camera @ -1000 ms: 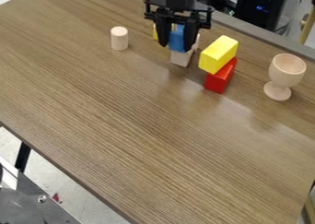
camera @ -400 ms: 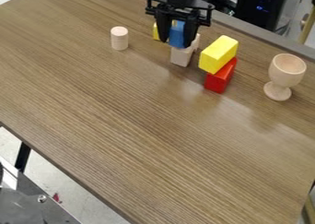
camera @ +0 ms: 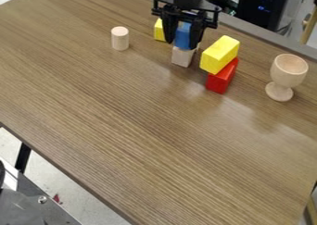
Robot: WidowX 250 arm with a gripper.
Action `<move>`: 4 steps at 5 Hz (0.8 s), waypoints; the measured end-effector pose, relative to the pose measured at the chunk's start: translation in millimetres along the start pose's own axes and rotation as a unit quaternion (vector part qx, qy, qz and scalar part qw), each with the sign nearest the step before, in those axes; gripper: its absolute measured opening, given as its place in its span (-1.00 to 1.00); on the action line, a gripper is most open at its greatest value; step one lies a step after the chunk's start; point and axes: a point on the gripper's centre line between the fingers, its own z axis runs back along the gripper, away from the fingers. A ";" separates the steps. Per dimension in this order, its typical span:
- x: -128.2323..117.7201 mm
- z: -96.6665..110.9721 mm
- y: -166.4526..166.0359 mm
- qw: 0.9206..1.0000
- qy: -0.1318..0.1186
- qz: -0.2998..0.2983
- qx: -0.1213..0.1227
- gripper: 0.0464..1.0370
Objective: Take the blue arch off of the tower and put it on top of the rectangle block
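Gripping the blue arch [camera: 183, 37] from both sides, the fingers [camera: 197, 33] are closed to its width near the tabletop's [camera: 142, 127] far edge. The arch is above the pale block [camera: 182, 57]; whether the two touch, one cannot tell. Just beside them, a yellow block [camera: 218, 55] lies tilted on a red block [camera: 220, 80]. Another yellow piece [camera: 160, 30] is partly hidden behind the fingers. A cylinder [camera: 120, 40] and a goblet [camera: 288, 72] stand upright, well apart, on opposite sides.
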 end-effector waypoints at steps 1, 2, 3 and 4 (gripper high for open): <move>0.1 -0.7 0.5 1.000 -0.002 -0.002 0.003 0.04; 0.4 -0.7 1.4 1.000 -0.003 -0.003 0.006 0.04; 0.5 -0.7 2.3 1.000 -0.003 -0.006 0.009 0.04; 0.5 -0.7 2.5 1.000 -0.003 -0.007 0.009 0.04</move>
